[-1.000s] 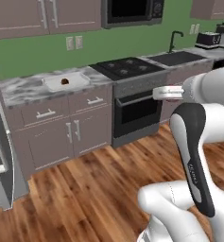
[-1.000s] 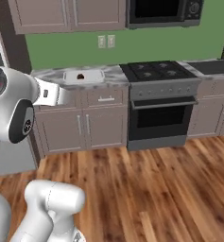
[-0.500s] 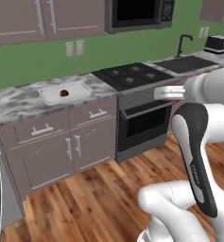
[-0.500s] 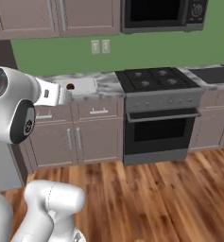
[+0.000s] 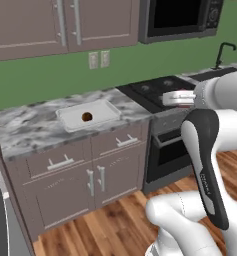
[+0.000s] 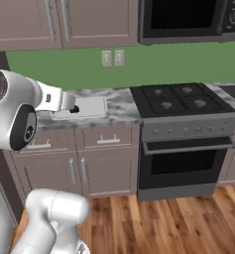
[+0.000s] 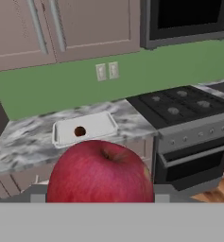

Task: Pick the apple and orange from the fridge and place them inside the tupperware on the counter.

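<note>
Counter (image 5: 35, 127) of marbled stone spans frame left-center, tupperware (image 5: 105, 114) on it holding orange (image 5: 87, 117), stove (image 5: 160, 89) at right, gripper (image 7: 100, 198) pinching apple (image 7: 100, 173) at hand view bottom.

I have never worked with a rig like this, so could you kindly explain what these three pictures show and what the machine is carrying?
It is a rendered kitchen with a white robot arm on a driving base. Two pictures come from cameras on the base, behind the arm to its left and right. The third looks along the end effector, where the apple sits close up, apparently held. On the counter lies the tupperware with the orange already inside. A black stove stands beside it.
</note>
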